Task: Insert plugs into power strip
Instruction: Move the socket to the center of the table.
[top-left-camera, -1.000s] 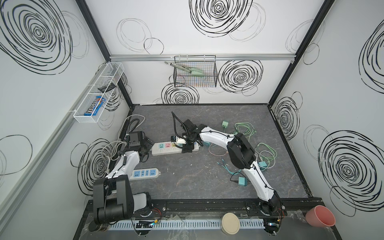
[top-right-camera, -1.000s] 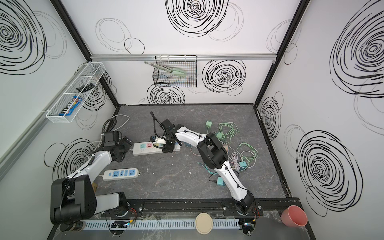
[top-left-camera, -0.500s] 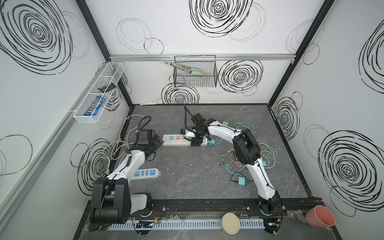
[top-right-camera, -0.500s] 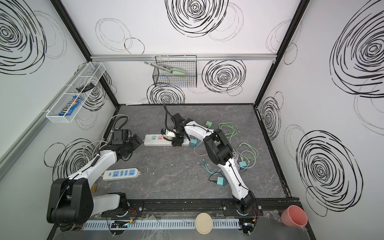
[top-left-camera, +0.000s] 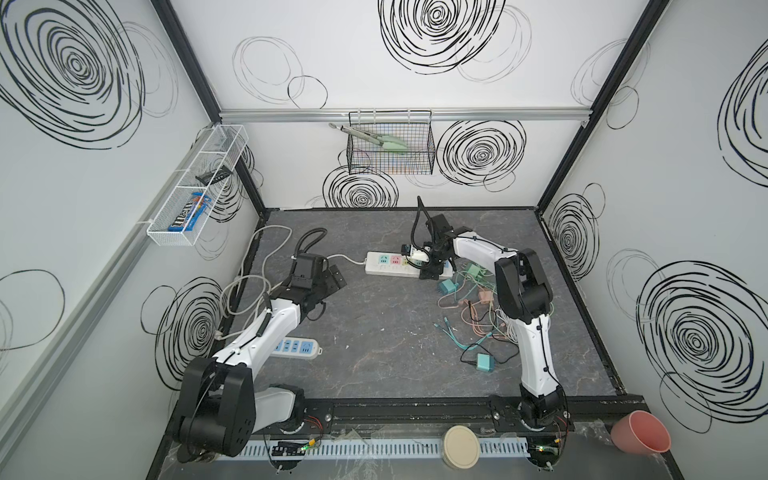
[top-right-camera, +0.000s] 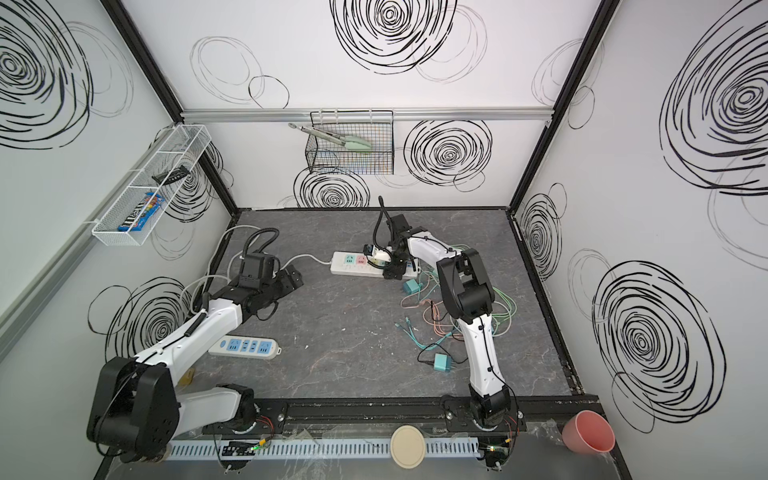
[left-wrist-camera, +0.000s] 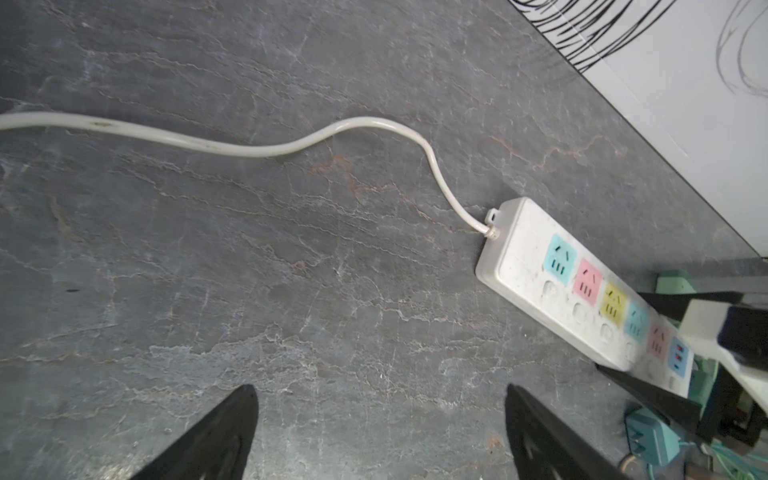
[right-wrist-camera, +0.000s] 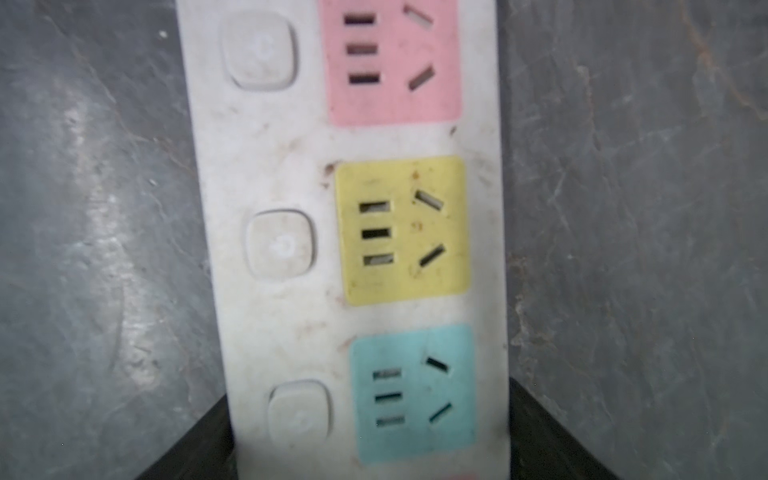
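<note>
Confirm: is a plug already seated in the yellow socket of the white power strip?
No, the yellow socket on the white power strip shows every slot bare.

Two power strips (top-left-camera: 386, 266) (top-left-camera: 301, 347), two teal plugs (top-left-camera: 446, 286) (top-left-camera: 484, 362) (further colours uncountable).

Grey stone-look surface (left-wrist-camera: 208, 249): matt w/ slight sheen, veined. White plastic power strip (right-wrist-camera: 266, 158): smooth, low gloss, scuffed & grimy. Wall basket (top-left-camera: 390, 162): thin black metal wire.

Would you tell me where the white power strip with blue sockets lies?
That strip lies front left on the grey table in both top views, partly under the left arm.
</note>
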